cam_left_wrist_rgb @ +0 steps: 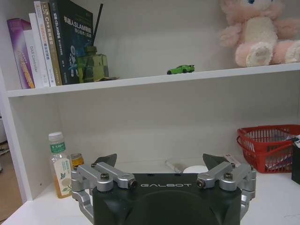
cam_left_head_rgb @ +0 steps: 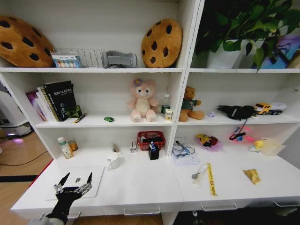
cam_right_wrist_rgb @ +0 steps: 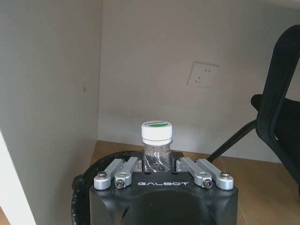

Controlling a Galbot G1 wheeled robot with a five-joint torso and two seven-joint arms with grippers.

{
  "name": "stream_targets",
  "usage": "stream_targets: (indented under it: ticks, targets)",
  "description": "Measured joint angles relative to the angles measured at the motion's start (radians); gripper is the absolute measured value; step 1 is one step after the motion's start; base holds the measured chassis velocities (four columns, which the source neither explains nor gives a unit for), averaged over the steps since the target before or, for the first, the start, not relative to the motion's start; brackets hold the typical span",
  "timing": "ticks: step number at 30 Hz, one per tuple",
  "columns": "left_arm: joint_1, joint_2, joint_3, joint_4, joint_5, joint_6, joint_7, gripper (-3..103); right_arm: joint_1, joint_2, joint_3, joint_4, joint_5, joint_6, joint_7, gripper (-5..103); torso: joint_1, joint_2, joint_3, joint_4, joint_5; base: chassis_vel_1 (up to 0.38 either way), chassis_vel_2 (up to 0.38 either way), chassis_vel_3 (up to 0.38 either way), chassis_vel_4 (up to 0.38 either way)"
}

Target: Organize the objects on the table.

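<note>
Black-bodied left gripper (cam_left_head_rgb: 73,183) hovers with silver fingers spread wide over the near left corner of the white table (cam_left_head_rgb: 140,187), well above the slim laptop (cam_left_head_rgb: 89,174) lying flat there, probably lining up a grasp. Right gripper (cam_right_wrist_rgb: 163,169) sits low beside the furniture, clamped narrow on a clear plastic bottle (cam_right_wrist_rgb: 156,140) with white cap. Farther out, tiny green toy car (cam_left_head_rgb: 108,119) rests on the middle shelf left of the plush bear (cam_left_head_rgb: 142,101).

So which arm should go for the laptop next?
Left, probably. The left gripper hovers open well above the laptop on the table. The right gripper is already shut on a bottle, low beside the floor.
</note>
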Motion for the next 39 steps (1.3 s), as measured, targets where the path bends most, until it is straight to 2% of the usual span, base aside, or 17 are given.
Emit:
stream_targets:
  ticks: [12, 14, 15, 16, 17, 18, 20, 23, 24, 25, 28, 29, 31, 32, 33, 34, 39]
  targets:
    - [0.000, 0.000, 0.000, 0.000, 0.000, 0.000, 0.000, 100, 0.065, 0.006, 0.000, -0.042, 0.006, -0.022, 0.008, 27, 0.000, 0.000, 0.000, 0.0004, 0.0001, 0.000, 0.000, 0.000, 0.000]
    - [0.000, 0.000, 0.000, 0.000, 0.000, 0.000, 0.000, 100, 0.062, 0.004, 0.000, -0.032, 0.006, -0.029, 0.009, 24, 0.000, 0.000, 0.000, 0.0001, -0.0001, 0.000, 0.000, 0.000, 0.000]
    - [0.000, 0.000, 0.000, 0.000, 0.000, 0.000, 0.000, 100, 0.062, 0.003, 0.000, -0.032, 0.006, -0.031, 0.010, 28, 0.000, 0.000, 0.000, 0.0001, -0.0001, 0.000, 0.000, 0.000, 0.000]
    - [0.000, 0.000, 0.000, 0.000, 0.000, 0.000, 0.000, 100, 0.061, 0.002, 0.000, -0.032, 0.005, -0.033, 0.010, 28, 0.000, 0.000, 0.000, 0.0001, 0.0000, 0.000, 0.000, 0.000, 0.000]
    - [0.000, 0.000, 0.000, 0.000, 0.000, 0.000, 0.000, 100, 0.059, 0.000, 0.000, -0.032, 0.002, -0.046, 0.012, 38, 0.000, 0.000, 0.000, 0.0004, 0.0001, 0.000, 0.000, 0.000, 0.000]
    - [0.000, 0.000, 0.000, 0.000, 0.000, 0.000, 0.000, 100, 0.059, 0.000, 0.000, -0.032, 0.002, -0.046, 0.012, 38, 0.000, 0.000, 0.000, 0.0004, 0.0001, 0.000, 0.000, 0.000, 0.000]
    - [0.000, 0.000, 0.000, 0.000, 0.000, 0.000, 0.000, 100, 0.057, -0.004, 0.001, -0.032, 0.002, -0.055, 0.013, 50, 0.000, 0.000, 0.000, 0.0001, 0.0000, 0.000, 0.000, 0.000, 0.000]
    - [0.000, 0.000, 0.000, 0.000, 0.000, 0.000, 0.000, 100, 0.054, -0.006, 0.001, -0.029, 0.002, -0.062, 0.014, 50, 0.000, 0.000, 0.000, 0.0004, 0.0000, 0.000, 0.000, 0.000, 0.000]
    - [0.000, 0.000, 0.000, 0.000, 0.000, 0.000, 0.000, 100, 0.052, -0.007, 0.001, -0.029, 0.003, -0.062, 0.014, 61, 0.000, 0.000, 0.000, 0.0003, 0.0000, 0.000, 0.000, 0.000, 0.000]
    - [0.000, 0.000, 0.000, 0.000, 0.000, 0.000, 0.000, 100, 0.052, -0.007, 0.001, -0.029, 0.003, -0.062, 0.014, 61, 0.000, 0.000, 0.000, 0.0003, 0.0000, 0.000, 0.000, 0.000, 0.000]
    - [0.000, 0.000, 0.000, 0.000, 0.000, 0.000, 0.000, 100, 0.029, -0.007, 0.001, -0.013, 0.003, -0.067, 0.008, 78, 0.000, 0.000, 0.000, 0.0005, 0.0001, 0.000, 0.000, 0.000, 0.000]
    - [0.000, 0.000, 0.000, 0.000, 0.000, 0.000, 0.000, 100, 0.029, -0.007, 0.001, -0.013, 0.003, -0.067, 0.008, 78, 0.000, 0.000, 0.000, 0.0005, 0.0001, 0.000, 0.000, 0.000, 0.000]
    - [0.000, 0.000, 0.000, 0.000, 0.000, 0.000, 0.000, 100, -0.060, -0.015, 0.008, 0.087, 0.001, -0.147, -0.039, 88, 0.000, 0.000, 0.000, 0.0007, 0.0000, 0.000, 0.000, 0.000, 0.000]
    - [0.000, 0.000, 0.000, 0.000, 0.000, 0.000, 0.000, 100, -0.060, -0.015, 0.008, 0.087, 0.001, -0.147, -0.039, 88, 0.000, 0.000, 0.000, 0.0007, 0.0000, 0.000, 0.000, 0.000, 0.000]
    - [0.000, 0.000, 0.000, 0.000, 0.000, 0.000, 0.000, 100, -0.105, -0.018, 0.012, 0.119, -0.004, -0.170, -0.056, 93, 0.000, 0.000, 0.000, -0.0006, -0.0003, 0.000, 0.000, 0.000, 0.000]
    - [0.000, 0.000, 0.000, 0.000, 0.000, 0.000, 0.000, 100, -0.135, -0.020, 0.014, 0.137, -0.004, -0.174, -0.064, 97, 0.000, 0.000, 0.000, -0.0006, -0.0001, 0.000, 0.000, 0.000, 0.000]
    - [0.000, 0.000, 0.000, 0.000, 0.000, 0.000, 0.000, 100, -0.246, -0.023, 0.017, 0.203, 0.038, -0.170, -0.086, 100, 0.000, 0.000, 0.000, 0.0003, 0.0001, 0.000, 0.000, 0.000, 0.000]
